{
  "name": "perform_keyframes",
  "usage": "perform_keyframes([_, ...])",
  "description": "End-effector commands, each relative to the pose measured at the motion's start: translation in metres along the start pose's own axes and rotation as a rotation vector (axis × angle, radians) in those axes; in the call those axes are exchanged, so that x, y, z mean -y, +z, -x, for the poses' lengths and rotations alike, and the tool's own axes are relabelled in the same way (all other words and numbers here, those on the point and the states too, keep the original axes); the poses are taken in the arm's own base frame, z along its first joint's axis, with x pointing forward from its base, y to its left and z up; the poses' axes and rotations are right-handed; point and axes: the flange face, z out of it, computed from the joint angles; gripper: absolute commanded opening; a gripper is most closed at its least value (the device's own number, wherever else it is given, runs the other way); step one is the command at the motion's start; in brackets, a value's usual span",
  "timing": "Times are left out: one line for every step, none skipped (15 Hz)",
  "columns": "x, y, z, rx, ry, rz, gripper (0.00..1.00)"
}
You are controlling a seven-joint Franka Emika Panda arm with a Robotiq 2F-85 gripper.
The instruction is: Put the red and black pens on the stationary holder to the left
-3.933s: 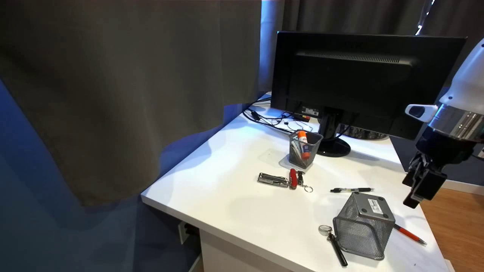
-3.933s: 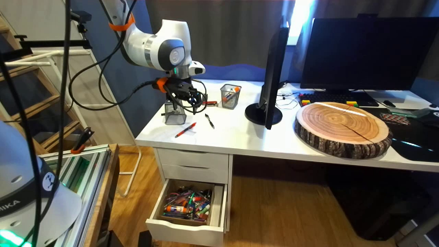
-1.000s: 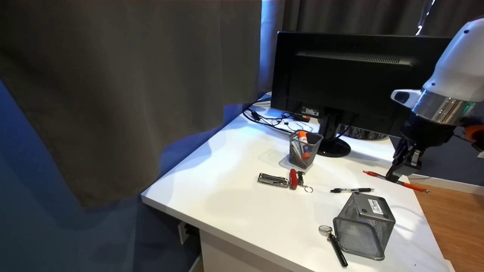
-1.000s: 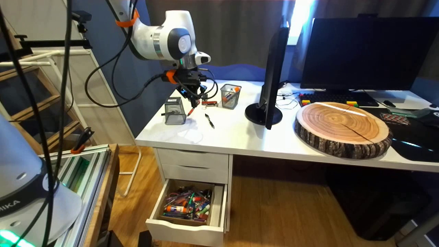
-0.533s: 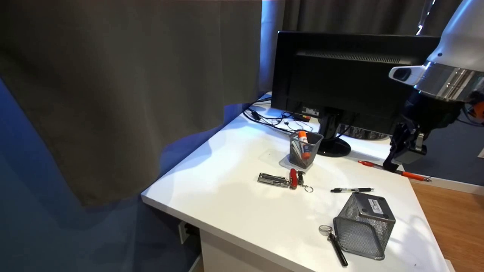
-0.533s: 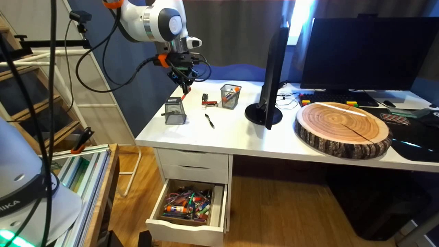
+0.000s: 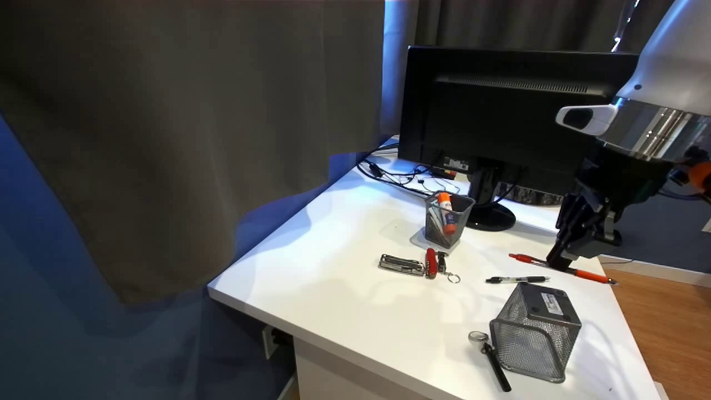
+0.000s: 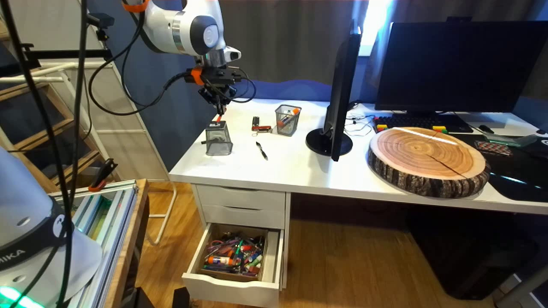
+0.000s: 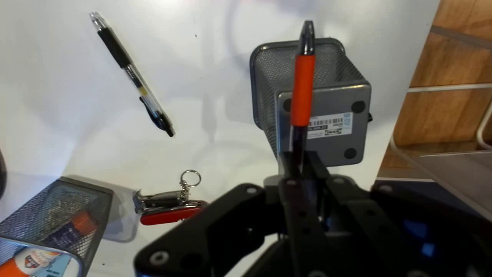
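Note:
My gripper [image 9: 301,163] is shut on the red pen [image 9: 302,90], gripping it near its middle, with both ends sticking out [image 7: 591,275]. In an exterior view the gripper [image 8: 221,112] hangs above the desk, with the pen just over the stationary holder [image 8: 219,145]; their gap in height is unclear. That grey mesh holder [image 7: 527,347] stands upside down, its labelled base facing up. In the wrist view the pen crosses in front of the holder [image 9: 338,96]. The black pen [image 9: 117,48], with a clear barrel, lies on the desk beside the holder, also in both exterior views [image 7: 516,279] [image 8: 261,151].
An upright mesh cup [image 7: 436,230] holds an orange glue stick. A red pocket knife [image 7: 431,263] and a metal tool [image 7: 401,265] lie near it. A small black-handled magnifier [image 7: 496,368] lies against the holder. A monitor [image 8: 344,94] stands further along the desk.
Several seconds ago the red pen lay on the desk beside the holder. It is now held. Over the last second, gripper and pen have risen and moved left, towards the holder, in an exterior view.

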Motion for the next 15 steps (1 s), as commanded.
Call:
perform_keyframes([0.003, 0.013, -0.006, -0.046, -0.015, -0.068, 0.02])
perform_keyframes([0.003, 0.016, -0.005, -0.047, -0.003, -0.079, 0.02])
perform_keyframes([0.004, 0.018, -0.003, -0.046, 0.006, -0.088, 0.02])
perform_keyframes([0.004, 0.021, -0.002, -0.041, 0.006, -0.094, 0.02])
perform_keyframes([0.004, 0.024, 0.001, -0.018, -0.006, -0.092, 0.02])
perform_keyframes([0.005, 0.027, 0.001, -0.025, -0.007, -0.101, 0.02])
perform_keyframes([0.005, 0.030, 0.002, -0.021, -0.004, -0.107, 0.02])
perform_keyframes([0.005, 0.032, 0.002, -0.022, -0.002, -0.111, 0.02])
perform_keyframes([0.006, 0.033, 0.002, -0.023, 0.004, -0.116, 0.02])
perform_keyframes([0.008, 0.033, 0.001, -0.026, 0.003, -0.123, 0.02])
perform_keyframes([0.010, 0.033, 0.001, -0.028, 0.006, -0.129, 0.02])
perform_keyframes([0.011, 0.032, 0.000, -0.026, 0.008, -0.134, 0.02])
perform_keyframes([0.013, 0.032, 0.000, -0.030, 0.011, -0.139, 0.02])
perform_keyframes([0.015, 0.032, 0.000, -0.029, 0.014, -0.144, 0.02])
perform_keyframes([0.015, 0.032, 0.000, -0.026, 0.018, -0.146, 0.02])
